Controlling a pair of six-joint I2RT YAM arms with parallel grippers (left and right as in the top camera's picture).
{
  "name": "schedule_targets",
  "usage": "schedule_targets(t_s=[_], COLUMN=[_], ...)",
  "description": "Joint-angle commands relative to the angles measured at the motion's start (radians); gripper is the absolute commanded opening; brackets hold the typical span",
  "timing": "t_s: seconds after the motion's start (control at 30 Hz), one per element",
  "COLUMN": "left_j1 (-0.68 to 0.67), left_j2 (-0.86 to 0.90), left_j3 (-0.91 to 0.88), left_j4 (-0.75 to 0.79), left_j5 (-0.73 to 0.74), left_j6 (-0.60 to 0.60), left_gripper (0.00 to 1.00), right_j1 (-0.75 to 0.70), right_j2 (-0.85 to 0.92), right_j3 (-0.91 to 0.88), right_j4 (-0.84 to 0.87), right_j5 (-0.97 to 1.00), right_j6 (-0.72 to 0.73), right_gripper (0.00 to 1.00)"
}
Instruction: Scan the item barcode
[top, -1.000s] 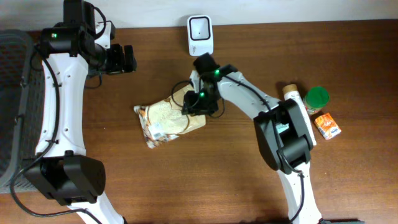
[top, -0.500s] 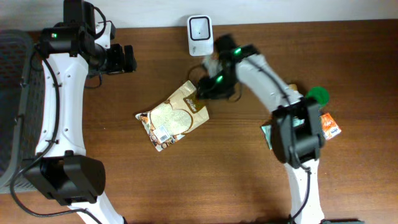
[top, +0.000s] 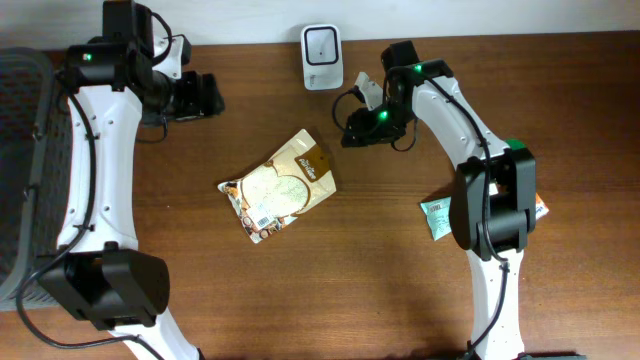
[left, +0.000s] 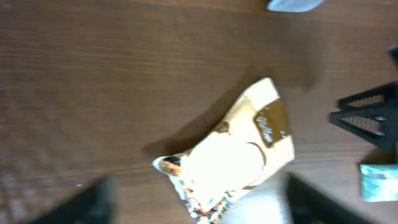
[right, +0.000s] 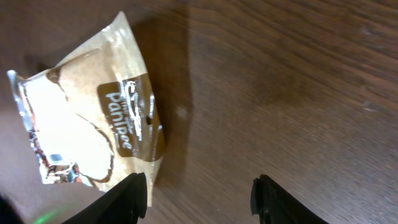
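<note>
While the snack pouch (top: 280, 185) lies flat on the table (top: 380, 280), touched by neither arm, the right gripper (top: 356, 132) hangs near its upper corner, fingers partly spread with nothing between them. The scanner (top: 322, 55) stands close behind that gripper. The left gripper (top: 208, 95), well apart from the pouch, gapes empty too. The barcode (top: 262, 213) faces up at the pouch's near end. The right gripper has already handled the pouch and let it go.

Pouch (top: 279, 185): cream, brown label band, white barcode patch. Scanner (top: 322, 44), far: white, grey window. Table (top: 380, 290): dark brown wood grain. Right side: green lid (top: 514, 147), orange carton (top: 541, 208), teal packet (top: 436, 217).
</note>
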Motion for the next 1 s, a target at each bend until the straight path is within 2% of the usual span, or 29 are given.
schedule_targets(t_s=[0.0,0.1,0.2,0.33,0.5,0.6,0.97], left_j1=[-0.017,-0.039,-0.051,-0.052,-0.072,-0.072,-0.076], left_j2=[0.041,0.053,0.053,0.053,0.053,0.053,0.092], left_j3=[-0.041,-0.155,-0.326,-0.522,-0.726,-0.785,-0.838], left_j4=[-0.024,-0.002,0.084,0.259,0.489,0.56,0.621], left_j5=[0.071,0.002,-0.011,-0.009,0.015,0.015,0.012], left_j6=[-0.035,-0.093,-0.149,-0.227,-0.268,-0.285,-0.283], left_gripper=[0.0,0.0,0.0,0.0,0.0,0.0,0.0], right_j1=[0.004,0.019,0.041,0.059,0.066,0.066,0.091], right_j2=[0.014,0.014,0.015,0.015,0.016,0.016,0.018], right_j3=[0.006,0.006,0.006,0.006,0.006,0.006,-0.005], right_j4=[-0.003,0.003,0.013,0.038,0.047,0.047,0.047], right_j5=[-0.046,-0.046,-0.045,-0.045,-0.05,-0.058,-0.06], right_j6=[-0.013,-0.013,-0.004,0.034,0.059,0.059,0.066], right_gripper=[0.55,0.55,0.55,0.55,0.54,0.54,0.54])
